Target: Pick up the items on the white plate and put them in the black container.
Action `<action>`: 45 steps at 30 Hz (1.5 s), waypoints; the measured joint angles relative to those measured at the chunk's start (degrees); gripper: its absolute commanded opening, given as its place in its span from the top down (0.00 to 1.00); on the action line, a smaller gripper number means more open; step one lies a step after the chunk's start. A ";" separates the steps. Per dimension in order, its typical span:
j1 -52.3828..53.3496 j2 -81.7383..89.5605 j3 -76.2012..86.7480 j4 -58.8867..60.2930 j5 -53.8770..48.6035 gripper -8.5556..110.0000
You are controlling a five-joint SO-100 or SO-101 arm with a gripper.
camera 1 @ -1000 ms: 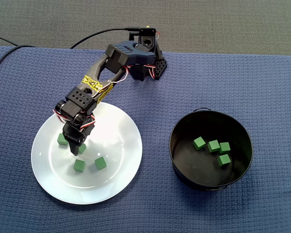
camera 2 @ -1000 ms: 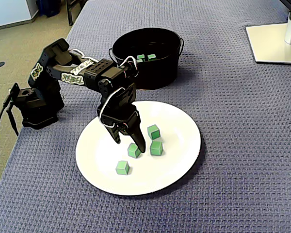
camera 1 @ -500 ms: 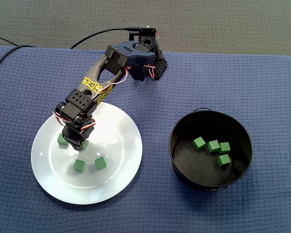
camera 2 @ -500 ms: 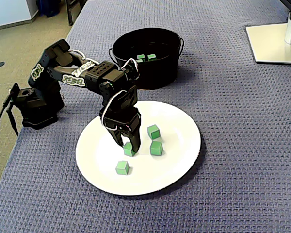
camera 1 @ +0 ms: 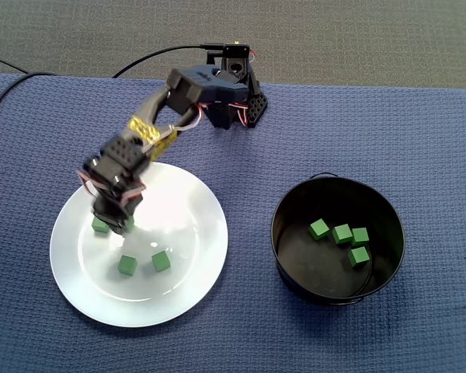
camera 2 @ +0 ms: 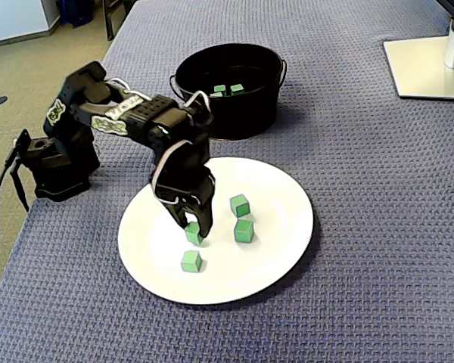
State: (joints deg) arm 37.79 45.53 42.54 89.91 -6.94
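Observation:
A white plate [camera 1: 188, 221] [camera 2: 281, 190] lies on the blue cloth. My gripper [camera 1: 116, 225] [camera 2: 195, 231] reaches down over its left part in one fixed view, shut on a green cube [camera 2: 193, 234] that is mostly hidden under the fingers from above. Three loose green cubes rest on the plate: one [camera 1: 99, 226] [camera 2: 191, 262] beside the gripper, one [camera 1: 126, 264] [camera 2: 244, 231], and one [camera 1: 161, 260] [camera 2: 240, 205]. The black container [camera 1: 276, 233] [camera 2: 227, 117] stands off the plate and holds several green cubes [camera 1: 341, 233].
The arm's base [camera 1: 237, 101] [camera 2: 57, 162] sits at the cloth's edge with a black cable [camera 1: 151, 54] trailing off. A white monitor stand [camera 2: 427, 68] occupies one far corner. The table edge [camera 2: 30, 249] runs close to the plate.
The fingers, open around a cube a second ago, have come together on it. The wrist has since risen and shifted slightly, carrying the cube along.

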 measured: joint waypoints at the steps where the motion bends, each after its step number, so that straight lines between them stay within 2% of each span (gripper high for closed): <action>1: 0.97 2.37 -0.18 -0.53 -1.67 0.93; 6: 4.48 18.54 -0.18 -5.01 -8.70 0.93; 11: -1.76 38.58 0.70 -9.93 -14.33 0.93; 20: -37.35 63.72 8.53 -17.75 -35.16 0.93; 24: -53.00 68.38 20.48 -24.35 -44.56 0.93; 28: -61.08 70.66 38.58 -36.12 -51.68 0.93; 37: -67.59 71.72 81.56 -70.22 -63.02 0.93; 42: -68.03 71.72 89.74 -77.70 -63.11 0.85; 45: -67.76 71.72 90.44 -79.19 -63.11 0.86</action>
State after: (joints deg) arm -29.97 117.25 132.98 10.72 -70.05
